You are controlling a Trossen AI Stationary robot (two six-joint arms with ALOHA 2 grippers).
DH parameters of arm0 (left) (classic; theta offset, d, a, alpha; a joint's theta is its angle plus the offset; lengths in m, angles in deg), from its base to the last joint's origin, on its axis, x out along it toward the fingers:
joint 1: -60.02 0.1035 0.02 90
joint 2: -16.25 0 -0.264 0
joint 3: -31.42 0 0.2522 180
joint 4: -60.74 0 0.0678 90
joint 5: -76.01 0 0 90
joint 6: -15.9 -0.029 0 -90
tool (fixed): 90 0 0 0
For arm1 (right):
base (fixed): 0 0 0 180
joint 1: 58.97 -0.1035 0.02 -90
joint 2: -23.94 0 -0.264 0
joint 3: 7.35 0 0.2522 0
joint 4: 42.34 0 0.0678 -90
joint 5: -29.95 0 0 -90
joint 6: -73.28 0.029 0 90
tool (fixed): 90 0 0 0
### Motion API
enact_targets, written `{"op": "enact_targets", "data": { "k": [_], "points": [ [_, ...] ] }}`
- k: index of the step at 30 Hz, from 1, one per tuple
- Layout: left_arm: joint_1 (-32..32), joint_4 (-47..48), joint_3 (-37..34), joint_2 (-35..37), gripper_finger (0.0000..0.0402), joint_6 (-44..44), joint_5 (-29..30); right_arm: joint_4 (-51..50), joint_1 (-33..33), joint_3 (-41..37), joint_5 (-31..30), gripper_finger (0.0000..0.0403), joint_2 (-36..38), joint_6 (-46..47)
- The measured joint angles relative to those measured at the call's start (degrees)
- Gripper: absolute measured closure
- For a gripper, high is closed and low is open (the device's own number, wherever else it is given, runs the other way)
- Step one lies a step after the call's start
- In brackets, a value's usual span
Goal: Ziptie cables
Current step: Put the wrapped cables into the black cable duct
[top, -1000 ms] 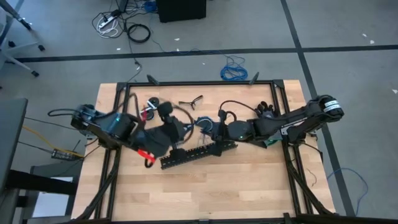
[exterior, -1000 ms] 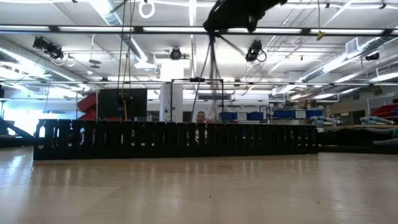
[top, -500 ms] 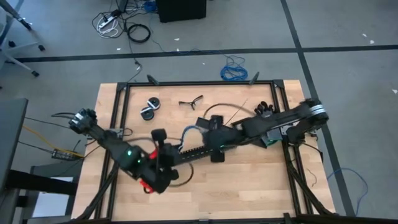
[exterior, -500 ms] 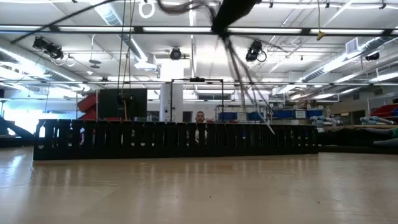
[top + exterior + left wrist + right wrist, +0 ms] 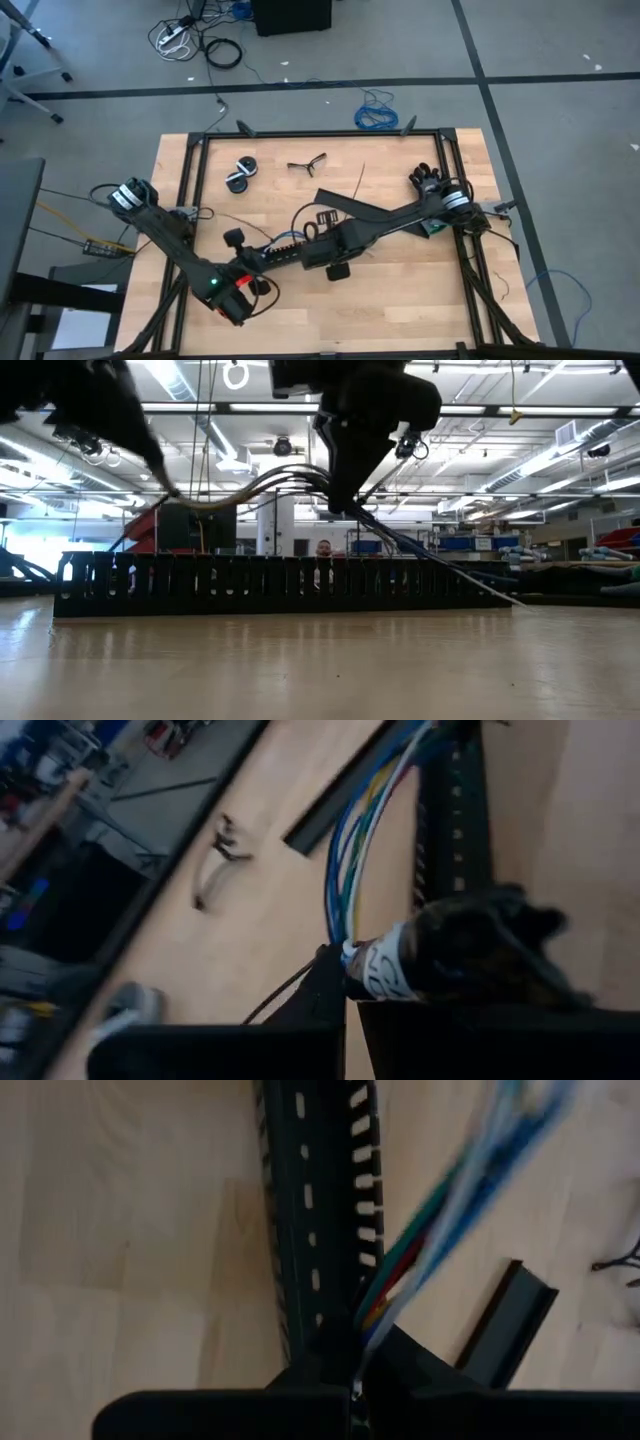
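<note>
Left gripper (image 5: pixel 343 982) is clamped on one end of the cables (image 5: pixel 240 488); right gripper (image 5: pixel 358 1372) is clamped on them farther along. The bundle bows up in an arch between the two, lifted clear of the counter (image 5: pixel 400 300) over its near-middle part. Past the right gripper the wires splay out loose and slope down toward the wood.

Progress call: early. Bundle is gathered and held at two points, but no ziptie shows wrapped round it in any view, so the tying itself looks not yet done. Neither gripper holds a ziptie, both being full of wire, so one would have to let go to fetch one.

Under and just behind the cables lies the perforated strip (image 5: pixel 280 585); a plain black strip (image 5: pixel 350 205) lies beside it. A thin dark line (image 5: pixel 359 180) farther back may be a ziptie — too fine to tell. Toward the far edge sit a small roll (image 5: pixel 240 172) and a small black tool (image 5: pixel 306 162), both well apart from the grippers.
</note>
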Motion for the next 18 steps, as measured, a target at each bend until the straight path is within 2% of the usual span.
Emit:
{"op": "enact_targets", "data": {
  "k": [7, 18],
  "points": [
    [-0.3, -15.1, -6.9, 0.0, 0.0402, -0.5, -1.3, 5.0, 0.9, -0.2, 1.5, 0.0402, -1.5, 0.1],
    [-2.3, -15.6, -7.2, 0.0, 0.0401, 3.9, -8.0, 0.4, 0.5, -0.3, 5.0, 0.0403, -1.9, 0.4]
  ]
}}
